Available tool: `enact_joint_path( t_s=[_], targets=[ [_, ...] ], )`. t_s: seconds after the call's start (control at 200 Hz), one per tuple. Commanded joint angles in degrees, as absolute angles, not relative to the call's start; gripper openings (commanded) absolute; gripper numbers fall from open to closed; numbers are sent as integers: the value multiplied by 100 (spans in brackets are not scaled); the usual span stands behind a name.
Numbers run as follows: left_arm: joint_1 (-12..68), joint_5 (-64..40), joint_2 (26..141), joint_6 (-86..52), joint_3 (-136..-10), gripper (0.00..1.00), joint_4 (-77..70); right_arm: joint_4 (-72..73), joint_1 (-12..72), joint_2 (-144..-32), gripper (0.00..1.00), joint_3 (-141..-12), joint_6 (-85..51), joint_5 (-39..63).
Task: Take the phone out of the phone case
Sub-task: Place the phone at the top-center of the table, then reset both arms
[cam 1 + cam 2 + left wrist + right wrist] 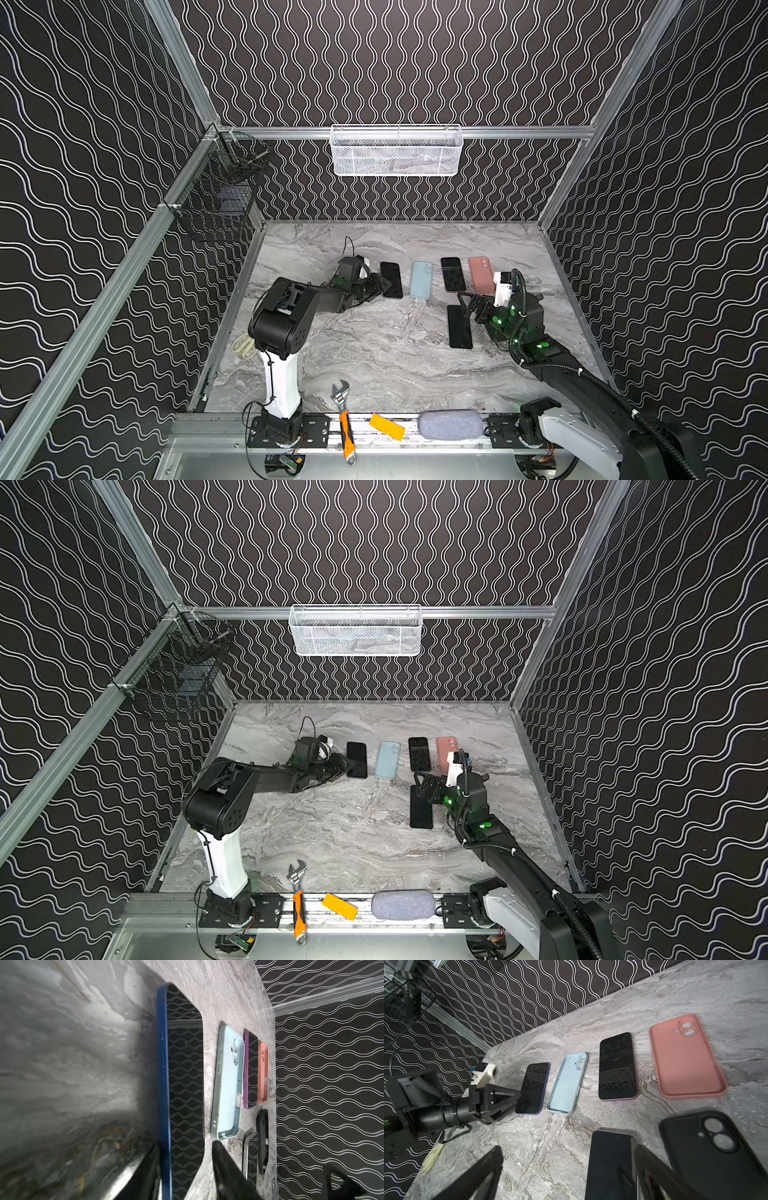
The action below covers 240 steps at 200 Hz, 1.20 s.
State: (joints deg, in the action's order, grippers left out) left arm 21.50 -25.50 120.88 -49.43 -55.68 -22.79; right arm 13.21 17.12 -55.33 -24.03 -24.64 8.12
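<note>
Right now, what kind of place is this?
Probably a robot test booth: a left arm and right arm bolted to a metal rail, wavy-patterned walls, and phones and empty cases lined up on the marble-look table.

A grey marbled tabletop (374, 361) is enclosed by black walls (395, 62) printed with white wavy lines. At its near edge an adjustable wrench (345, 424) with an orange handle is laid across the metal front rail (436, 446), with its head on the tabletop. Beside it on that rail a yellow block (387, 426) is seen, lying askew, and next to that a grey fabric-covered oblong (450, 424). A small cream-coloured object (244, 348) is found at the left edge. A white mesh basket (453, 153) is hung from the crossbar (519, 132) above the far edge. A black wire basket (216, 208) is fixed above the far left corner.
</note>
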Motion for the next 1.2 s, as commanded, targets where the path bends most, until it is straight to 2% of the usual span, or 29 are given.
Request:
enact_joint_path(
  t_s=[0.0, 0.12, 0.415, 0.661, 0.686, 0.936, 1.036, 1.196],
  targets=[
    [2152, -2293, 11975, -4694, -5622, 45, -2087, 1511, 1707, -5520, 99, -2461, -2432, 866],
    [2155, -2149, 11884, -4534, -5733, 48, -1671, 1494, 1690, -5494, 99, -2443, -2451, 858],
    [2145, -1736, 11145, -4136, -5857, 80, -681, 1424, 1572, -5574, 99, -2607, -2321, 917],
    [2127, -1061, 9972, -3234, -6337, 94, 648, 1421, 1233, -5882, 99, -2902, -2217, 1340],
    [2127, -905, 9816, -3095, -6395, 98, 801, 1423, 1184, -5908, 99, -2938, -2198, 1397],
    [2046, 905, 8238, -1836, -6675, 99, 1850, 1383, 232, -6310, 99, -3581, -2068, 1944],
    [1828, 1307, 7616, -1469, -6604, 99, 2047, 1419, -197, -6446, 99, -3804, -2236, 2225],
    [1357, 2066, 6772, -1113, -6382, 99, 2200, 1384, -509, -6433, 99, -4022, -2268, 1922]
  ],
)
